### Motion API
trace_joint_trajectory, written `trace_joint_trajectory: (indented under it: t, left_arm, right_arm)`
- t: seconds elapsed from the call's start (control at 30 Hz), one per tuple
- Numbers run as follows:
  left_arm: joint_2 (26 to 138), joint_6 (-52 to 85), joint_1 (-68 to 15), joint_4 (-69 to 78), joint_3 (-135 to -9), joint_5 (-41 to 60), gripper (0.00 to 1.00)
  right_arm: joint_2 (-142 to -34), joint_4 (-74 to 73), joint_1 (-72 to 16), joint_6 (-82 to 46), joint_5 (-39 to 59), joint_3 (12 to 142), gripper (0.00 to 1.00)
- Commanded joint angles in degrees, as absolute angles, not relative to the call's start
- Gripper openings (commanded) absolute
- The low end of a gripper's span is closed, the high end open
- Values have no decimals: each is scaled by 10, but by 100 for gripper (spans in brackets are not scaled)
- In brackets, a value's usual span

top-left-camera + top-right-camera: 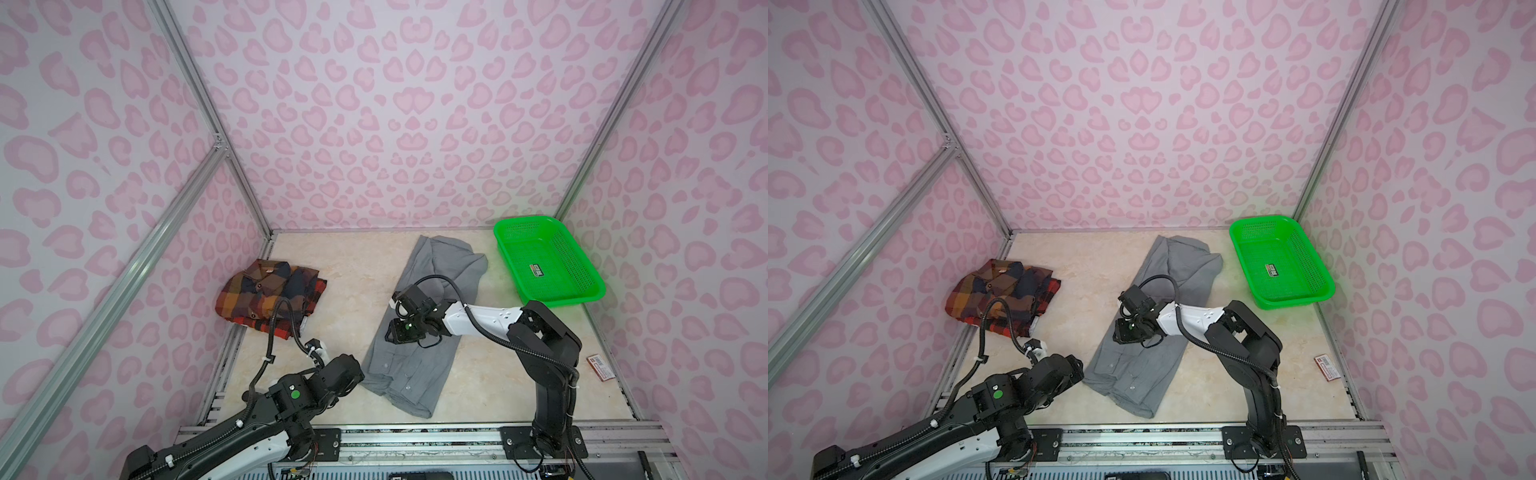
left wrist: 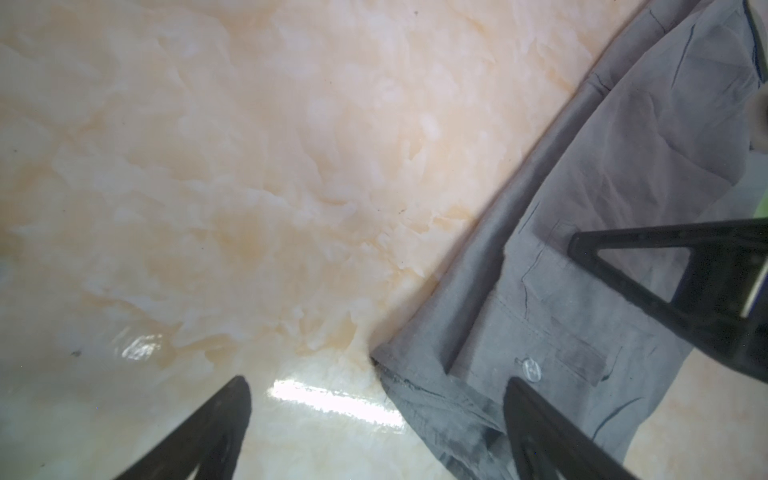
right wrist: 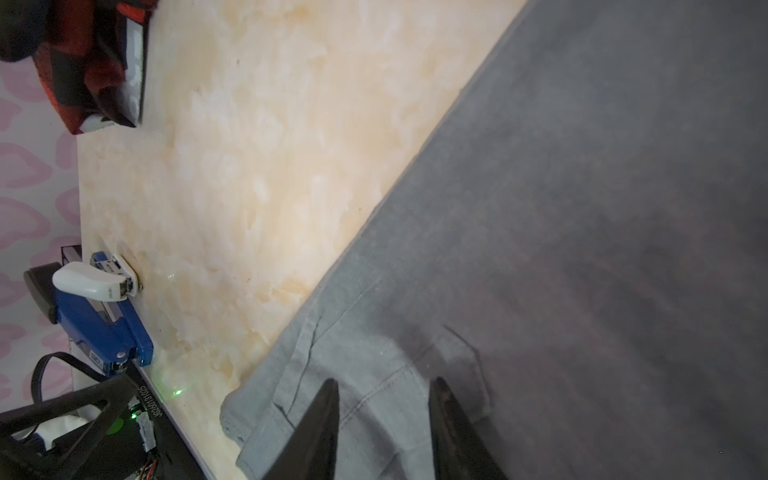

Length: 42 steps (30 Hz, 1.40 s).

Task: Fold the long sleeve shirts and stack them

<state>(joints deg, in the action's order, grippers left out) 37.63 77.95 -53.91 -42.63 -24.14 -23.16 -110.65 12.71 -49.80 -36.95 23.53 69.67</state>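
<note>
A beige marble-patterned table (image 1: 353,282) sits inside walls printed with pink spots. The plain gray shirt (image 1: 399,374), the largest item, lies at the table's centre as a long narrow strip running from the far edge toward the front edge, with its button placket showing near the front. The plaid shirt (image 1: 266,291), in orange, red, brown and navy checks, rests folded against the left edge, collar up. An empty green mesh basket (image 1: 557,249) fills the far right corner; the sticker (image 1: 537,271) on its floor is too small to read. The left gripper (image 2: 376,383) hovers at the gray shirt's front left corner, fingers spread wide. The right gripper (image 3: 384,381) is low over the middle of the gray shirt, jaws partly apart, with no cloth seen pinched. A small red packet (image 1: 599,366) with an unreadable white label lies by the right edge.
</note>
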Motion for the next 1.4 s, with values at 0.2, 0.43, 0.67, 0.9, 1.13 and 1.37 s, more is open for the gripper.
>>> trace_joint_trajectory:
  t: [0.2,0.43,0.67,0.9,1.13,1.37]
  left_arm:
    - [380,759,-525,-439,-245,-248,97]
    - [398,745,-519,-428,-246,-245,97]
    - [421,737,-517,-408,-253,-229,97]
    - [419,724,-517,-383,-245,-227,98]
    - [501,630,-516,-297,-285,-168,99]
    - [517,588,-517,-185,-238,-82,100]
  right_arm:
    - [-1000,127,-542,-363,250,530,38]
    - [-877,196,-543,-348,243,409,38]
    - [-780,282,-443,-297,267,382,38]
    - [-678,359,-320,-267,258,458,39]
    - [-724,327,-214,-302,302,457,42]
    - [-664,266,-264,-396,284,348,50]
